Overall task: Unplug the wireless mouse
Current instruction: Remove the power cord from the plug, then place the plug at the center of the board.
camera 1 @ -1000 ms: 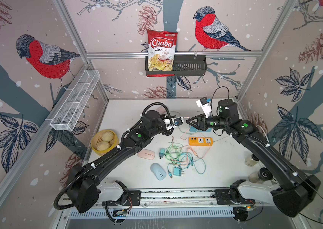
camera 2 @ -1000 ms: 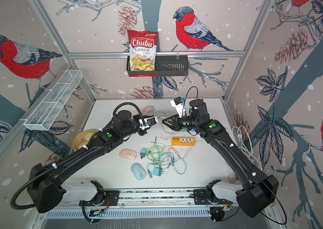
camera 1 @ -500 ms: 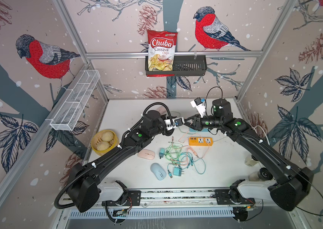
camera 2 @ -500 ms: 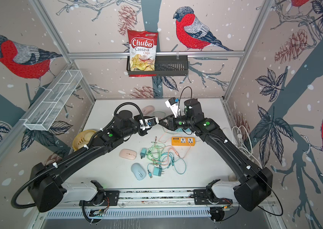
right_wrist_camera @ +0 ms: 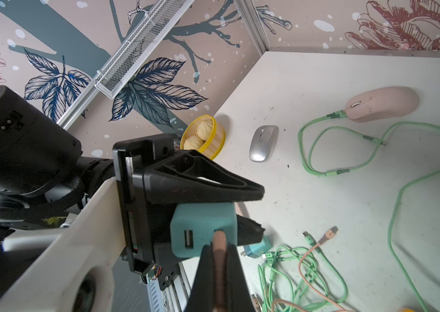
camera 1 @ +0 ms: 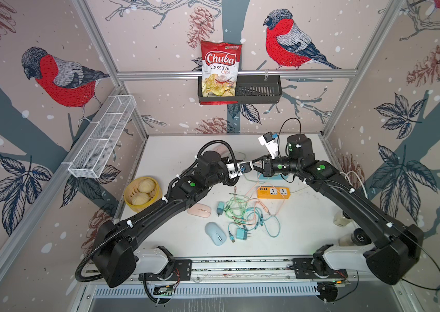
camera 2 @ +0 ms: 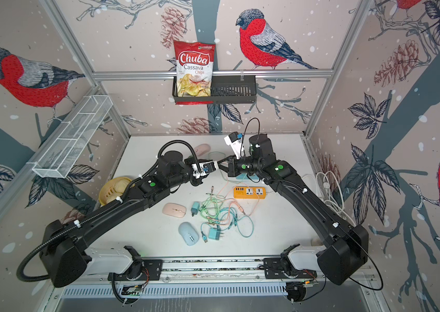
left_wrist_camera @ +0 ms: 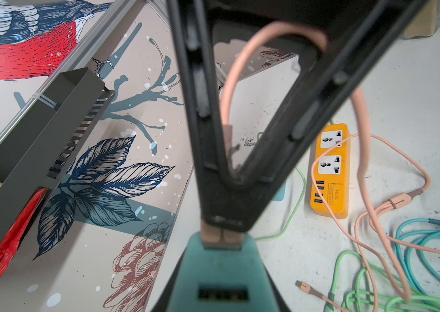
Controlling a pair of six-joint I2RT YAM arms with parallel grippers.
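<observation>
My left gripper (camera 1: 245,169) is shut on a teal USB charger (right_wrist_camera: 202,229), held above the back of the table. A salmon cable (left_wrist_camera: 225,91) is plugged into that charger. My right gripper (right_wrist_camera: 219,247) faces the left one and is shut on the cable's salmon plug (left_wrist_camera: 220,237) right at the charger's face. A pink mouse (right_wrist_camera: 382,104) lies at the back with a green cable (right_wrist_camera: 321,127) in its front end. Beside it lies a silver mouse (right_wrist_camera: 263,143). Another pink mouse (camera 1: 199,210) and a blue mouse (camera 1: 215,233) lie near the front.
An orange power strip (camera 1: 273,192) lies under the right arm, with a tangle of green, teal and salmon cables (camera 1: 251,216) and two more teal chargers (camera 1: 241,234) in front of it. A yellow basket of buns (camera 1: 142,194) stands at the left edge.
My right arm has swung left to meet the left gripper, and its jaws have closed from open onto the salmon plug. The left arm has kept still with the charger.
</observation>
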